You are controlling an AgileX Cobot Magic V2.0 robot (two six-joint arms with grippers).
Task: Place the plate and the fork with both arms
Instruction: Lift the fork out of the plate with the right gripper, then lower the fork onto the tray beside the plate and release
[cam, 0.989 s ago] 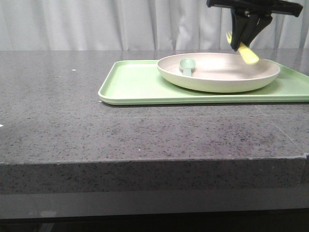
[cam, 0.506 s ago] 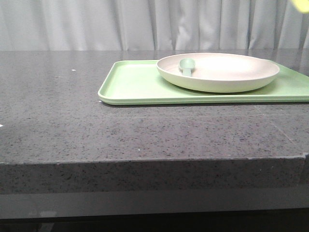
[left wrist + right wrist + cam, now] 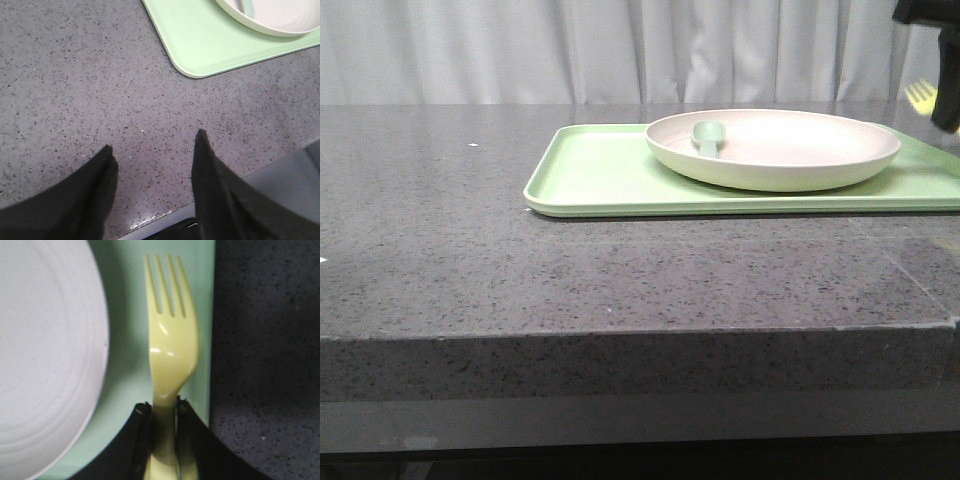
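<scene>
The cream-white plate (image 3: 775, 148) sits on the light-green tray (image 3: 610, 175) with a grey-green spoon (image 3: 706, 135) in it. It also shows in the right wrist view (image 3: 47, 355) and the left wrist view (image 3: 280, 17). My right gripper (image 3: 163, 407) is shut on the handle of the pale yellow fork (image 3: 170, 335), held above the tray strip beside the plate; in the front view the fork (image 3: 920, 95) shows at the far right edge. My left gripper (image 3: 152, 150) is open and empty over the bare countertop near the front edge.
The grey speckled countertop (image 3: 520, 260) has a front edge (image 3: 620, 335) close to the camera. The tray's near corner (image 3: 192, 70) lies beyond the left gripper. A white curtain (image 3: 570, 50) hangs behind.
The right gripper with the fork rose out of view from above the plate's right side, then came back down further right, at the frame's edge beside the plate.
</scene>
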